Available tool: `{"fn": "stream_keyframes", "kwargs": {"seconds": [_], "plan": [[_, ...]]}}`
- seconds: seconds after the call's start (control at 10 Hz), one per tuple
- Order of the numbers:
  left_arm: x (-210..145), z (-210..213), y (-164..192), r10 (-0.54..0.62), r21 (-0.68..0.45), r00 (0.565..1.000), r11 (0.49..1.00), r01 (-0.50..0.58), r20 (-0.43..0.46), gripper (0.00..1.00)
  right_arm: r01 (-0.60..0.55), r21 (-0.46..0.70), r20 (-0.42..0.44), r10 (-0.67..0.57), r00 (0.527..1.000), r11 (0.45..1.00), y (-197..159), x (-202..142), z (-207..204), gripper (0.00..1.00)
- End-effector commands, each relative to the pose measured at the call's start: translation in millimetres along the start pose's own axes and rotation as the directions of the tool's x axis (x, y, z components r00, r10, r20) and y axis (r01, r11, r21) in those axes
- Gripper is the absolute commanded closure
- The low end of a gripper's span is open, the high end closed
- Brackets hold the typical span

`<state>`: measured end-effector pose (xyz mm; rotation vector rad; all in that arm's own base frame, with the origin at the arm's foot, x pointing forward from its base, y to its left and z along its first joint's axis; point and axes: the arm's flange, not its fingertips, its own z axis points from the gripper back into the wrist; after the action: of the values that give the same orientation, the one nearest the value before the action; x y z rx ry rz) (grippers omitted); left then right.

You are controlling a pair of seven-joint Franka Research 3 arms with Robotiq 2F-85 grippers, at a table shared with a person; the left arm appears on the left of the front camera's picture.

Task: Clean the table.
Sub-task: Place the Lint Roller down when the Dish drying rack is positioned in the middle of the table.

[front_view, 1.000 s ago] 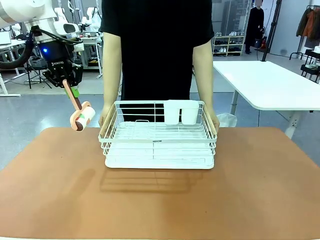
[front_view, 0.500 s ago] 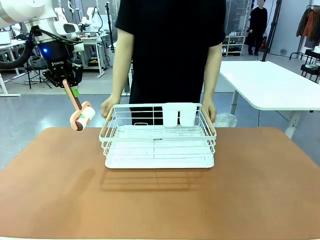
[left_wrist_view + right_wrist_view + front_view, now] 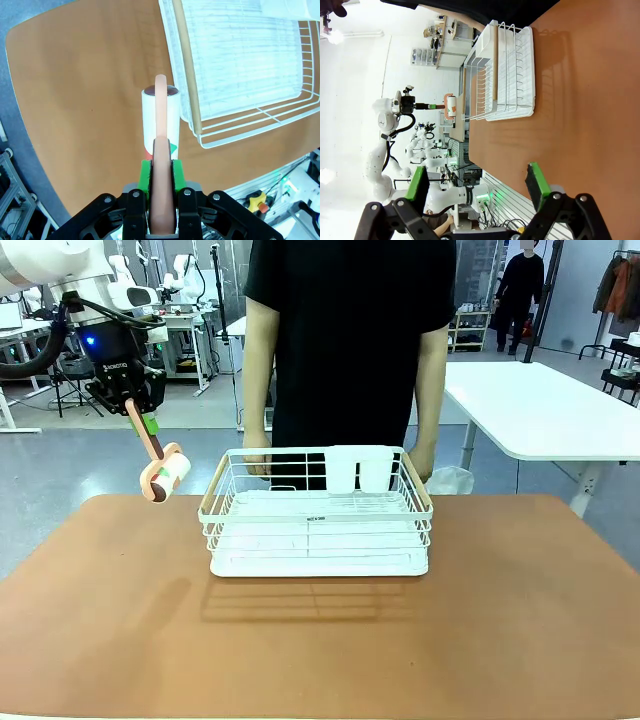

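The table (image 3: pixel 520 620) spreads wide across the front view, its reddish-brown top bare except for a white wire dish rack (image 3: pixel 318 525) that sits toward the far side, near the middle. A white cup holder (image 3: pixel 360 468) hangs inside the rack's far wall, and wooden handles run along its two short ends.

Above the table's far left corner, the left tool (image 3: pixel 143 422) hangs in the air, closed on the pink handle of a lint roller (image 3: pixel 160 468). The roller slants down and to the right, its white roll at the lower end, off the table top and just left of the rack. In the left wrist view the green pads (image 3: pixel 145 172) press the handle from both sides, and the roll (image 3: pixel 160 116) points toward the table beside the rack's wooden handle (image 3: pixel 187 75).

The right tool (image 3: pixel 477 187) stands wide open with nothing between its fingers, high above the table, looking along the top toward the rack (image 3: pixel 512 72).

A person in a black shirt (image 3: pixel 350 340) stands at the far edge behind the rack, one hand (image 3: pixel 256 462) at its far left corner and the other (image 3: pixel 423 462) near its far right corner. A white table (image 3: pixel 545 410) stands farther back on the right.
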<state>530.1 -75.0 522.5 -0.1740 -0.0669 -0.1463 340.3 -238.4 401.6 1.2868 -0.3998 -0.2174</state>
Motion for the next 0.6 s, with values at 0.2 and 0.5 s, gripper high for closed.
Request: {"fn": "stream_keyframes", "kwargs": {"seconds": [0.2,0.5], "plan": [[-1.3,6.6,0.7,0.000,-0.004,1.000,1.000,0.000,-0.008,0.79,-0.010,0.014,0.008,0.010,1.000,1.000,2.1,-2.6,-1.4,0.00],[13.9,0.8,2.0,0.233,-0.027,0.972,0.972,-0.233,0.002,0.79,-0.010,0.014,0.008,0.010,1.000,1.000,2.1,-2.6,-1.4,0.00]]}}
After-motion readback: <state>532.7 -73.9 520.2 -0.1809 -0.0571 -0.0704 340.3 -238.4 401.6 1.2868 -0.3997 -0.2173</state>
